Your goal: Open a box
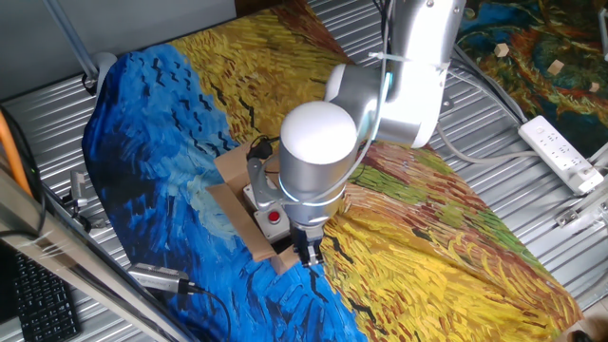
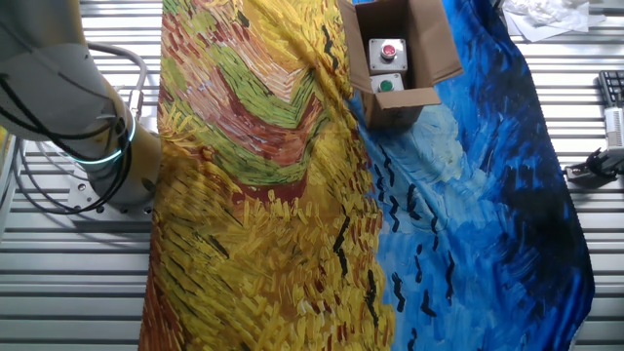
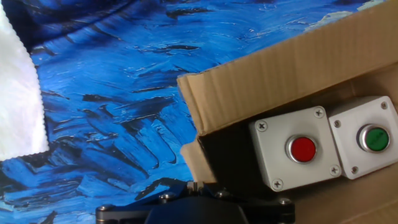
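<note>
The brown cardboard box [image 1: 249, 204] lies on the painted cloth with its top flaps spread open. In the other fixed view the box [image 2: 426, 44] sits at the top edge and shows two grey units, one with a red button [image 2: 389, 50] and one with a green button [image 2: 386, 84]. In the hand view the box [image 3: 280, 74] fills the right side, with the red button [image 3: 303, 149] and the green button [image 3: 375, 138] inside. My gripper [image 1: 309, 252] hangs just off the box's near end. Its fingertips [image 3: 194, 185] sit close together, holding nothing. The gripper is out of view in the other fixed view.
A blue and yellow painted cloth [image 1: 456, 237] covers the table. A white power strip [image 1: 560, 152] lies at the right, a keyboard [image 1: 38, 294] at the lower left. In the hand view a white cloth [image 3: 18, 93] lies left of the box. In the other fixed view the robot base [image 2: 68, 107] stands at the left.
</note>
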Motion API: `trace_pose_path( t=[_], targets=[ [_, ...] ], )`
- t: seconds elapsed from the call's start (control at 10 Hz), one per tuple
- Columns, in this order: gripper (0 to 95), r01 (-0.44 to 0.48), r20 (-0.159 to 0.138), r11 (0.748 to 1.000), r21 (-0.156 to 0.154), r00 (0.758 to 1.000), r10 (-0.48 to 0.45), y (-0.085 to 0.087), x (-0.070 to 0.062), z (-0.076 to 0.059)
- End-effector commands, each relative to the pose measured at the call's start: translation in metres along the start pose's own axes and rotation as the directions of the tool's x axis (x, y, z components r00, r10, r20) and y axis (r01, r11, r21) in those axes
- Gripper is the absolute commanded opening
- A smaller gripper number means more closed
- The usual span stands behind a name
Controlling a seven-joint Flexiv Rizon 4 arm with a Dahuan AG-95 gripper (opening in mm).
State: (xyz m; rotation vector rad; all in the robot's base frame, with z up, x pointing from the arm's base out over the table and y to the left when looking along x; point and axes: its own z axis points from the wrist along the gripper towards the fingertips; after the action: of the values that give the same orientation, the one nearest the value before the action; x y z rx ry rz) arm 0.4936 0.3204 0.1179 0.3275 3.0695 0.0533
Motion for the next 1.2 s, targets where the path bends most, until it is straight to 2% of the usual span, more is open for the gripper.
trace_pose_path(
  t=[0.1, 0.4, 0.9, 1.2],
  targets=[
    [0.0, 0.000, -0.001, 1.000, 0.000, 1.000, 0.000, 0.000, 0.000, 0.000],
    [0.0, -0.003, -0.004, 1.000, -0.003, 1.000, 0.003, 0.000, 0.000, -0.001],
    [0.0, -0.008, -0.021, 1.000, -0.006, 1.000, 0.008, 0.001, 0.003, -0.015],
    [0.0, -0.017, -0.034, 1.000, 0.003, 0.999, 0.017, 0.004, 0.002, -0.023]
  ],
)
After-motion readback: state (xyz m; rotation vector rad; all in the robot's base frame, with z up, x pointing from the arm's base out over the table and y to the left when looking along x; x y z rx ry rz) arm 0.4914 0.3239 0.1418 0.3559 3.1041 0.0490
